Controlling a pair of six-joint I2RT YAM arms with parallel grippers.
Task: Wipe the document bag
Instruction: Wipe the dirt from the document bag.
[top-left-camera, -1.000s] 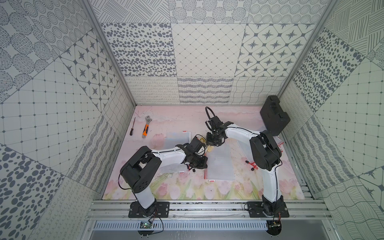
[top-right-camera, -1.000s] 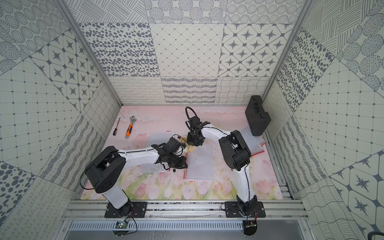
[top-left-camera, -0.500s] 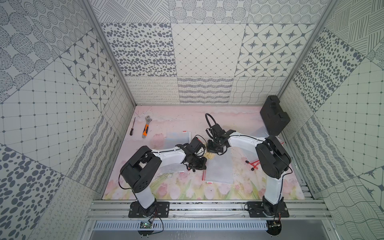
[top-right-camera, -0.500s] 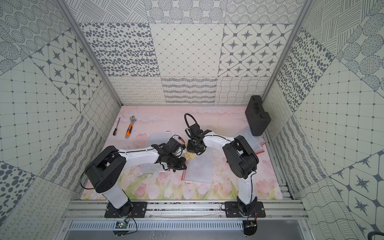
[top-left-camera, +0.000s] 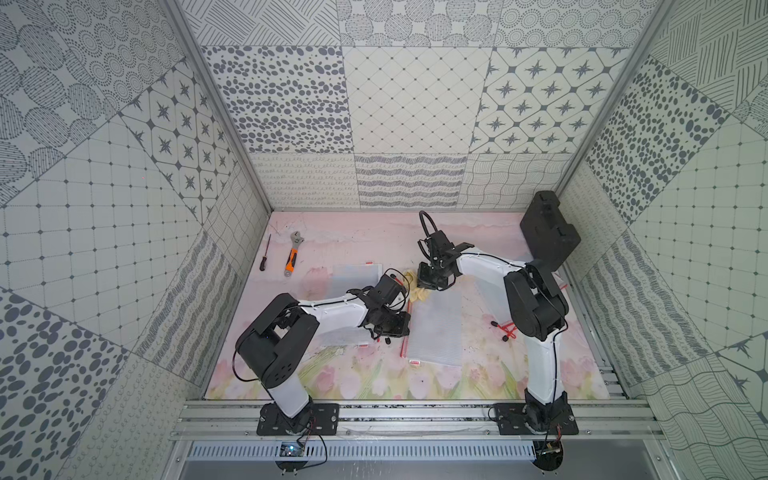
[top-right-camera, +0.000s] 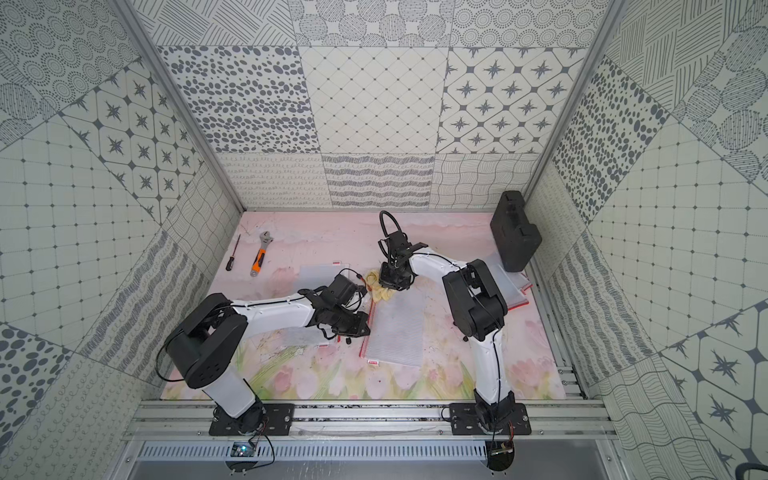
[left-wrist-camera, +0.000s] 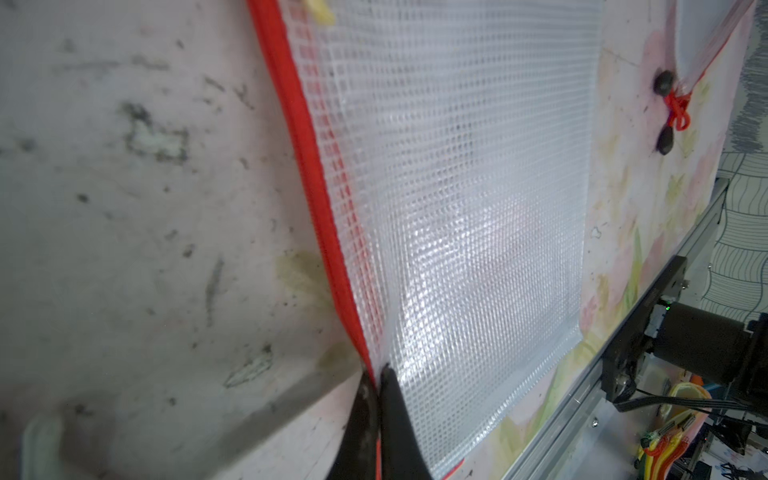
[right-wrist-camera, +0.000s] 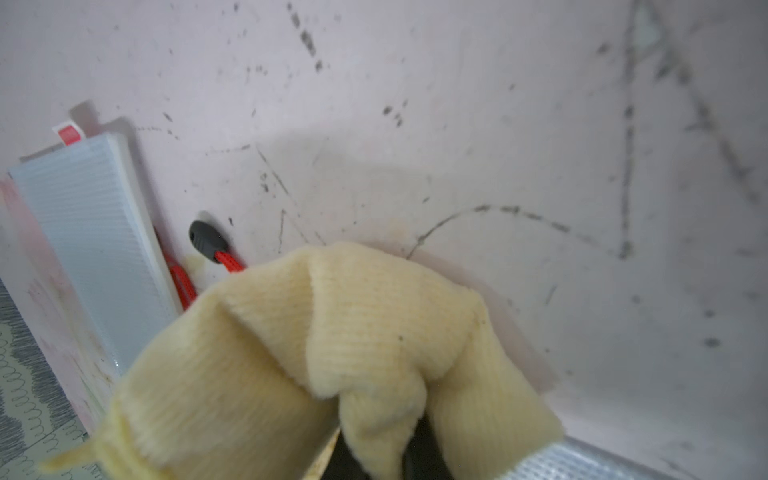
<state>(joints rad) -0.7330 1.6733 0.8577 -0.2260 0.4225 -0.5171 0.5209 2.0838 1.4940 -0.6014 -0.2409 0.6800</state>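
The document bag (top-left-camera: 434, 328) (top-right-camera: 395, 332) is a clear mesh pouch with a red zipper edge, lying flat mid-table. My left gripper (left-wrist-camera: 379, 374) is shut on that red edge (left-wrist-camera: 316, 187) of the document bag (left-wrist-camera: 457, 208). In both top views it sits at the bag's left side (top-left-camera: 406, 328) (top-right-camera: 366, 326). My right gripper (top-left-camera: 430, 282) (top-right-camera: 392, 280) is shut on a pale yellow cloth (right-wrist-camera: 332, 353). The cloth (top-left-camera: 417, 289) (top-right-camera: 380, 289) rests at the bag's far left corner. It hides the tips of the right gripper (right-wrist-camera: 386, 453).
Another mesh bag (top-left-camera: 355, 274) lies under the left arm. A stack of more bags (top-right-camera: 509, 286) and a black case (top-left-camera: 548, 232) stand at the right wall. A wrench (top-left-camera: 292, 259) and a screwdriver (top-left-camera: 265, 257) lie far left. A red zipper cord with black beads (top-left-camera: 503, 330) lies right of the bag.
The right gripper swept the cloth toward the front over the bag's far end, then came back to its far left corner. The left gripper has kept its hold.
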